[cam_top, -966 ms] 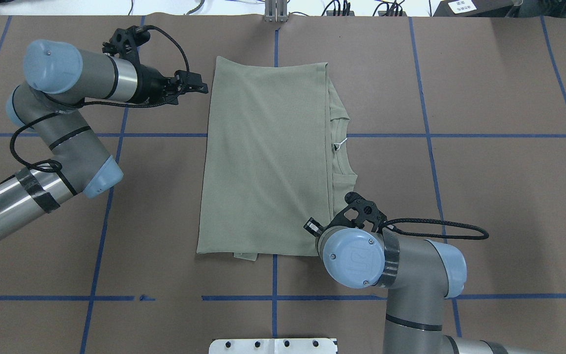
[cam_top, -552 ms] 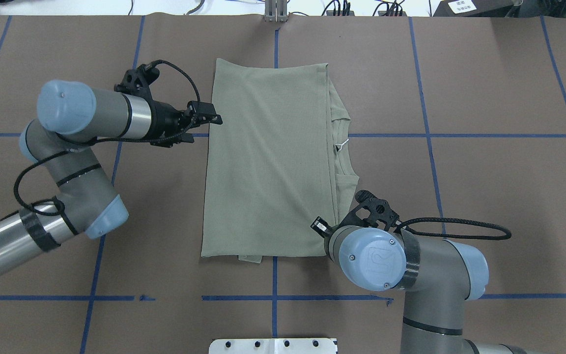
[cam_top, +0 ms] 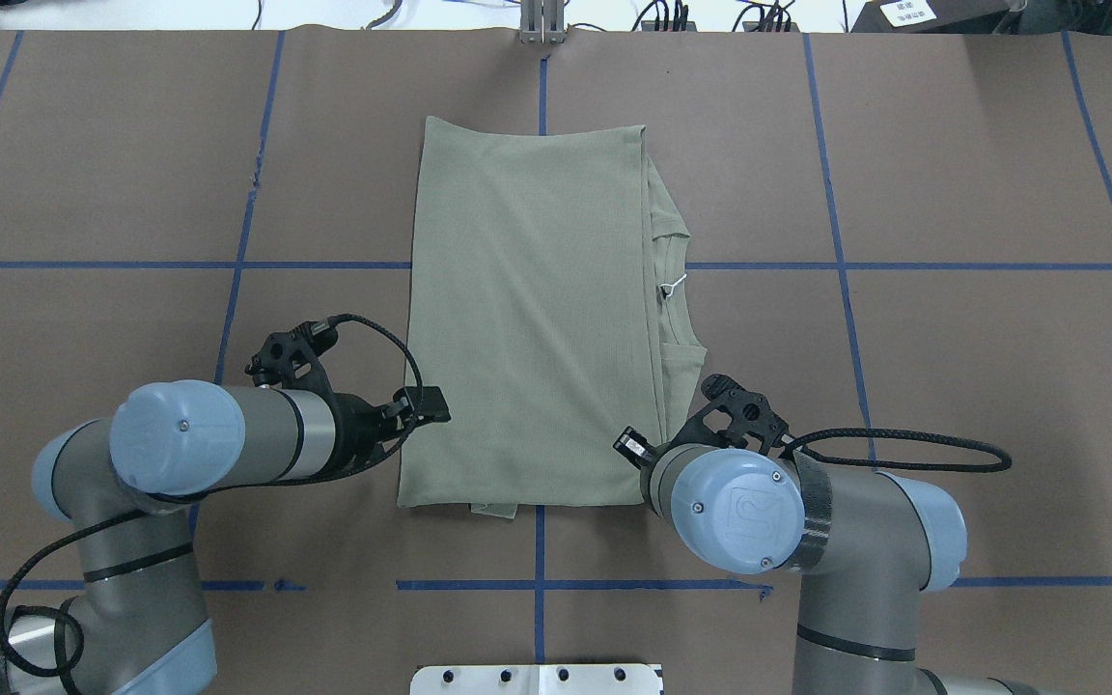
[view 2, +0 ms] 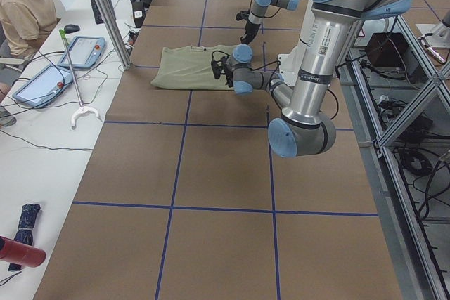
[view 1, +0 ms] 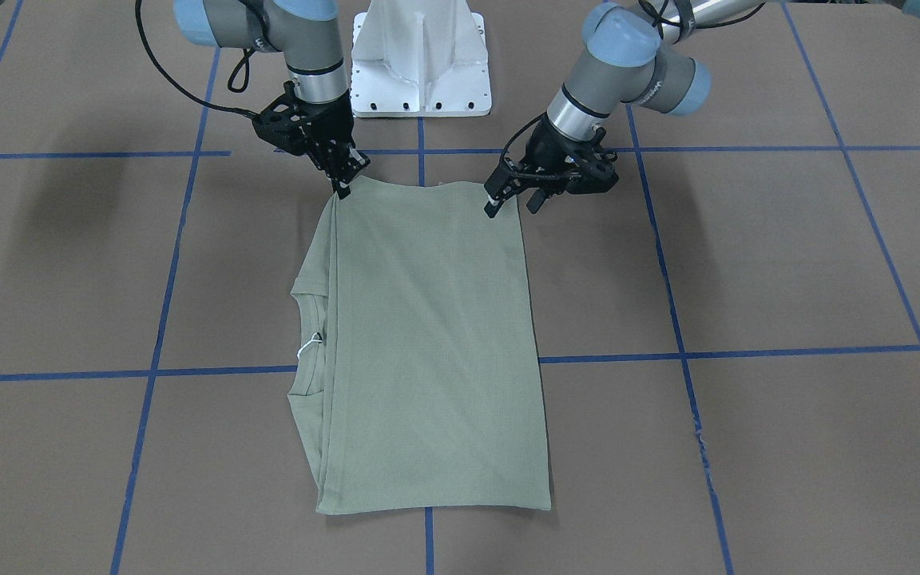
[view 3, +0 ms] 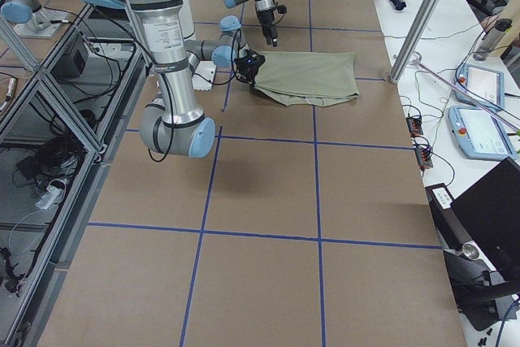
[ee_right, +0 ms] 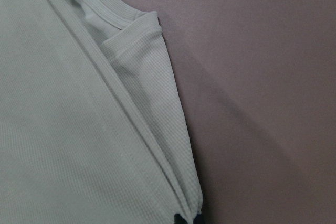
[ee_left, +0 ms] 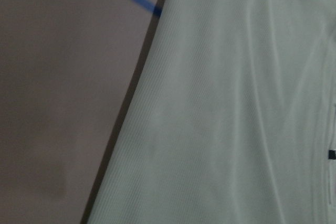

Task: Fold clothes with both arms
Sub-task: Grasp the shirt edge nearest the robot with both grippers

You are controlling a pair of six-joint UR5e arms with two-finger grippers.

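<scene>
Running near-far, collar-right shirt [cam_top: 527, 309]; left end effector [view 1: 513, 208] open, right end effector [view 1: 342, 188] gripping it

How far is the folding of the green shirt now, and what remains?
Done: the sage-green shirt lies flat as a long narrow rectangle, collar showing at one long edge. In hand: the fingers of the right gripper seem shut on one near corner; those of the left gripper hover open at the other. To do: grip that corner, then probably fold the shirt crosswise.

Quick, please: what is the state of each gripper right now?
Left gripper: open, holding nothing.
Right gripper: closed on a corner of the shirt.
</scene>
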